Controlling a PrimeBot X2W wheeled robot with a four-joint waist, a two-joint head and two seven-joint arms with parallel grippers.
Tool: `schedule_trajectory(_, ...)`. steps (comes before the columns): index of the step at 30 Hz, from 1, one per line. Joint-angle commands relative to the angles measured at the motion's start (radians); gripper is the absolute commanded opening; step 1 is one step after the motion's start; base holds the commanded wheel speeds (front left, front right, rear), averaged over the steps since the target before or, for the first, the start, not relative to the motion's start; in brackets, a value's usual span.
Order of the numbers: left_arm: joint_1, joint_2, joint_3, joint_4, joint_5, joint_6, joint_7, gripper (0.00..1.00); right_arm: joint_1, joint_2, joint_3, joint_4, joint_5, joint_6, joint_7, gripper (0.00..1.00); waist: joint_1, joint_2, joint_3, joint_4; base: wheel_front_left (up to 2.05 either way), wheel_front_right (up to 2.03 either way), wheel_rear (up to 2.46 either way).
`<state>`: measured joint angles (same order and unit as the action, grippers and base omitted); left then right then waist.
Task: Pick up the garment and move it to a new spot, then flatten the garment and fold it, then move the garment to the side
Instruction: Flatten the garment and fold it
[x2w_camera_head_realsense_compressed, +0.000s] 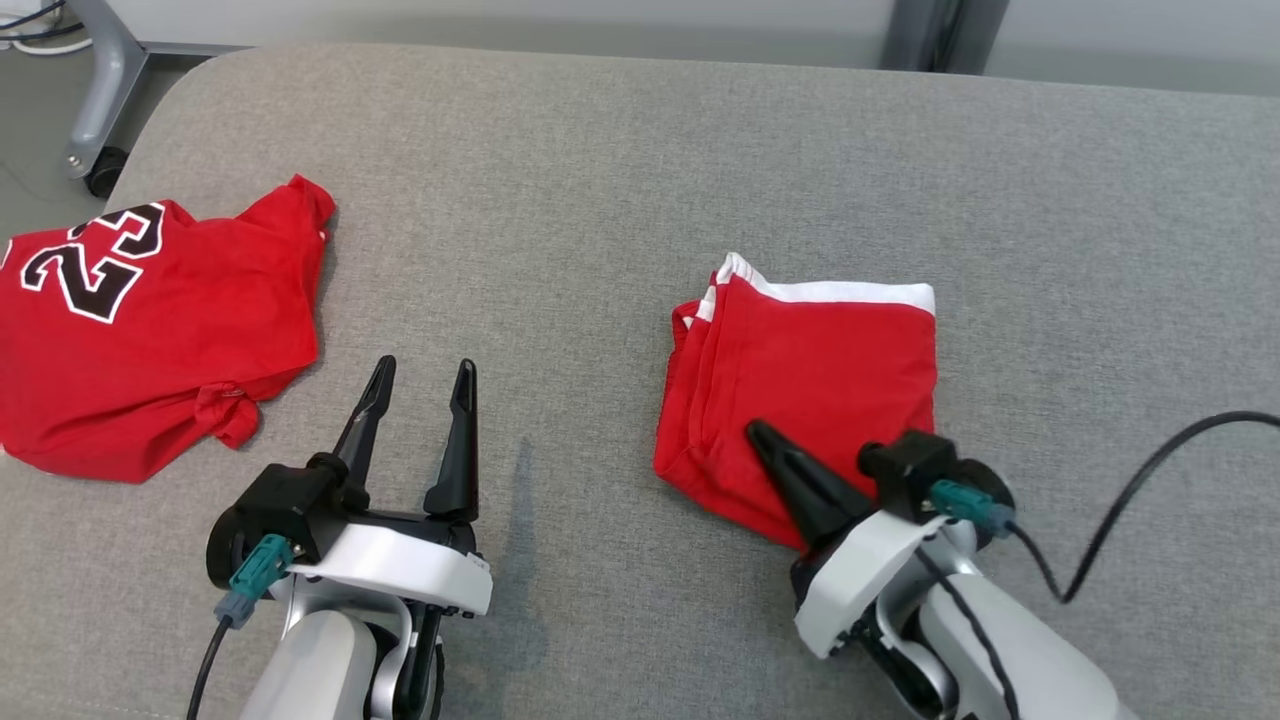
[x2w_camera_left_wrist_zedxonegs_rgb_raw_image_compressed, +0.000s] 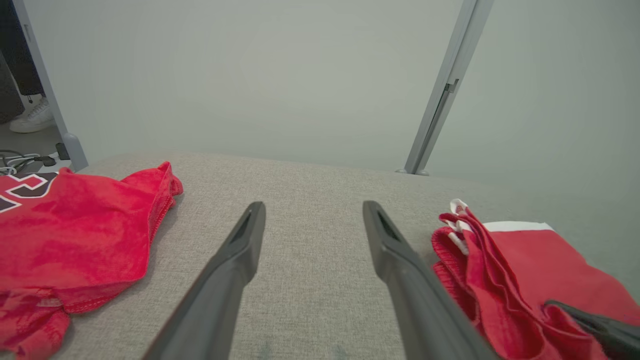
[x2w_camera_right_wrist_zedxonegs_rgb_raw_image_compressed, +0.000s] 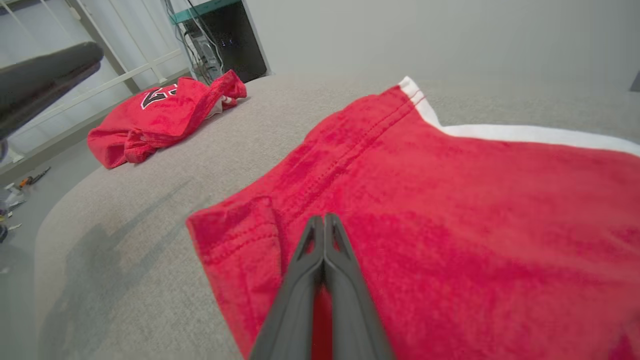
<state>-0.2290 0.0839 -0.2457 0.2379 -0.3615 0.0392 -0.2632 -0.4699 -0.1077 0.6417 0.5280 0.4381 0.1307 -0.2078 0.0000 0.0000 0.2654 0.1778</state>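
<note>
You see your right gripper (x2w_camera_right_wrist_zedxonegs_rgb_raw_image_compressed: 324, 220) at bottom centre, fingers pressed together over the folded red garment (x2w_camera_right_wrist_zedxonegs_rgb_raw_image_compressed: 450, 215). A red jersey (x2w_camera_right_wrist_zedxonegs_rgb_raw_image_compressed: 150, 120) lies upper left on the grey tabletop (x2w_camera_right_wrist_zedxonegs_rgb_raw_image_compressed: 125, 225).

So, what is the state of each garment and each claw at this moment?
Folded red garment: folded, lying flat on the grey surface.
Red jersey: crumpled, on the surface's left side.
Left claw: open, empty.
Right claw: shut, tips over that garment.
</note>
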Motion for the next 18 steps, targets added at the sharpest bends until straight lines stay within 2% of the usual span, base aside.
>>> schedule_trajectory(1,-0.013,0.002,0.005,-0.002,-0.005,-0.003,-0.001,1.0,-0.015,-0.006,0.033,0.015,0.018,0.0,-0.007,0.0,0.0,0.0,0.001,0.003,0.0,0.0,0.0)
schedule_trajectory(13,-0.005,-0.01,0.022,-0.008,0.009,-0.011,-0.002,1.0,-0.055,-0.037,0.239,0.065,0.108,0.0,-0.034,0.0,0.0,0.0,0.003,0.012,0.0,0.0,0.0)
schedule_trajectory(18,0.014,-0.006,0.033,-0.007,0.021,-0.006,-0.002,1.0,-0.055,-0.054,0.25,0.037,0.123,0.0,-0.051,0.0,0.0,0.0,-0.013,-0.004,0.0,0.0,0.0)
